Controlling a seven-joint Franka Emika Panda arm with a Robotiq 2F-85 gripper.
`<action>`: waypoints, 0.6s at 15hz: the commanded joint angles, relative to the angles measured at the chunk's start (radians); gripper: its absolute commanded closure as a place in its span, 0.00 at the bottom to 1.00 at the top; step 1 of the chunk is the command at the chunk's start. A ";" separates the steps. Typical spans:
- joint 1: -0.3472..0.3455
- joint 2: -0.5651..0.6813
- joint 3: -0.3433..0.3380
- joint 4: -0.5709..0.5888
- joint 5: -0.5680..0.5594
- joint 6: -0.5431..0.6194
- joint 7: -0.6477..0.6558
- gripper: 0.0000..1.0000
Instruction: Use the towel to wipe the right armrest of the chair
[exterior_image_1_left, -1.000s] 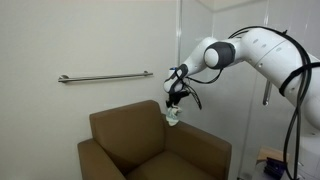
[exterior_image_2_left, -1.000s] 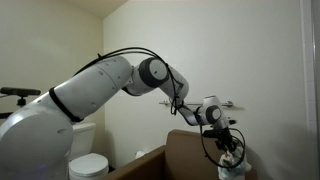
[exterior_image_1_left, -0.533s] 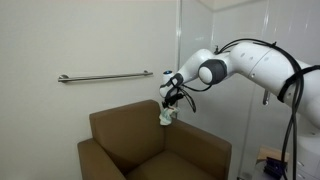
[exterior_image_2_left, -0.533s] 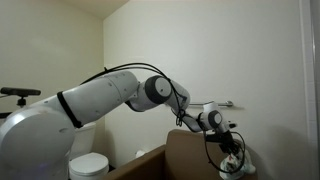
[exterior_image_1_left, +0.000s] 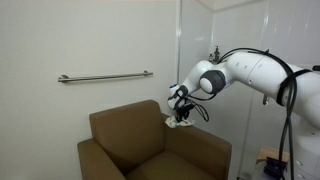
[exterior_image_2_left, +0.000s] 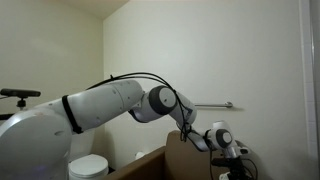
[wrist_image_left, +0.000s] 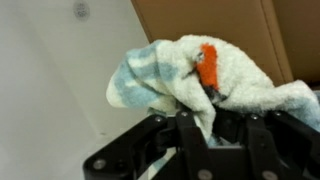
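My gripper (exterior_image_1_left: 180, 113) is shut on a white towel with pale blue patches and an orange mark (wrist_image_left: 195, 72). In an exterior view the towel (exterior_image_1_left: 178, 121) hangs just above the back end of the brown chair's armrest (exterior_image_1_left: 200, 142), next to the backrest corner; I cannot tell if it touches. In the wrist view the towel bunches over the black fingers (wrist_image_left: 205, 125), with the brown chair (wrist_image_left: 200, 20) behind it. In an exterior view the gripper (exterior_image_2_left: 236, 168) is low at the frame's bottom, beside the chair back (exterior_image_2_left: 185, 160).
A metal grab bar (exterior_image_1_left: 105, 76) runs along the white wall above the chair. A white wall corner stands close behind the armrest. A toilet (exterior_image_2_left: 88, 165) and a black object (exterior_image_2_left: 20, 93) show beside the chair.
The gripper with the towel has moved down and outward, from above the backrest corner to low over the armrest. The arm has stretched lower.
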 joint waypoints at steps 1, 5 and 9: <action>0.017 -0.155 0.005 -0.235 -0.010 -0.017 -0.076 0.92; 0.040 -0.275 -0.035 -0.413 -0.020 -0.011 -0.043 0.92; 0.057 -0.414 -0.070 -0.591 -0.077 0.012 0.008 0.92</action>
